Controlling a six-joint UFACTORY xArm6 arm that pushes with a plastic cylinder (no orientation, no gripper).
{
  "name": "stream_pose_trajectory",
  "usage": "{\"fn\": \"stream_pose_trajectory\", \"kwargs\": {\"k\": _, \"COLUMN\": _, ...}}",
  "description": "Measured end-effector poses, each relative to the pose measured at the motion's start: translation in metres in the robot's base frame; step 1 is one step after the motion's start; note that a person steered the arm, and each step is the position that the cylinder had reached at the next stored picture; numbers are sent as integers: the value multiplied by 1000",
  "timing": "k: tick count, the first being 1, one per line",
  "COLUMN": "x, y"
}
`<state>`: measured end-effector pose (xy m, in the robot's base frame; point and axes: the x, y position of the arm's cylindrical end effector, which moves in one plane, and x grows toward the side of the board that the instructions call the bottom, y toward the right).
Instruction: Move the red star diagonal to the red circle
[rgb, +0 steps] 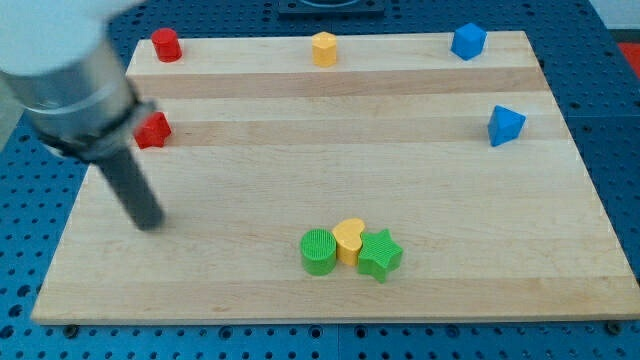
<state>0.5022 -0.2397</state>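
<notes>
The red star (153, 131) lies near the board's left edge, partly hidden behind my arm. The red circle (165, 45) stands at the board's top left corner, above the star and slightly to its right. My tip (148, 222) rests on the board below the red star, a short way apart from it. The dark rod rises up and left from the tip into the blurred grey arm (65, 70).
A yellow hexagon (324, 48) stands at the top middle. A blue block (468, 41) is at the top right and a blue triangle (505, 125) at the right. A green circle (319, 251), yellow heart (349, 239) and green star (380, 255) cluster at the bottom middle.
</notes>
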Motion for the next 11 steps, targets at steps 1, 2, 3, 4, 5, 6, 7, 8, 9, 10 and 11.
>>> {"fn": "stream_pose_trajectory", "kwargs": {"k": 1, "x": -35, "y": -62}}
{"fn": "stream_pose_trajectory", "kwargs": {"k": 2, "x": -45, "y": -65}}
{"fn": "stream_pose_trajectory", "kwargs": {"k": 3, "x": -113, "y": -64}}
{"fn": "stream_pose_trajectory", "kwargs": {"k": 4, "x": -168, "y": -64}}
{"fn": "stream_pose_trajectory", "kwargs": {"k": 5, "x": -161, "y": -37}}
{"fn": "stream_pose_trajectory", "kwargs": {"k": 6, "x": -109, "y": -30}}
{"fn": "stream_pose_trajectory", "kwargs": {"k": 7, "x": -77, "y": -2}}
{"fn": "stream_pose_trajectory", "kwargs": {"k": 8, "x": -80, "y": 35}}
{"fn": "stream_pose_trajectory", "kwargs": {"k": 9, "x": -114, "y": 31}}
{"fn": "stream_pose_trajectory", "kwargs": {"k": 10, "x": -150, "y": 29}}
{"fn": "stream_pose_trajectory", "kwargs": {"k": 11, "x": -175, "y": 31}}
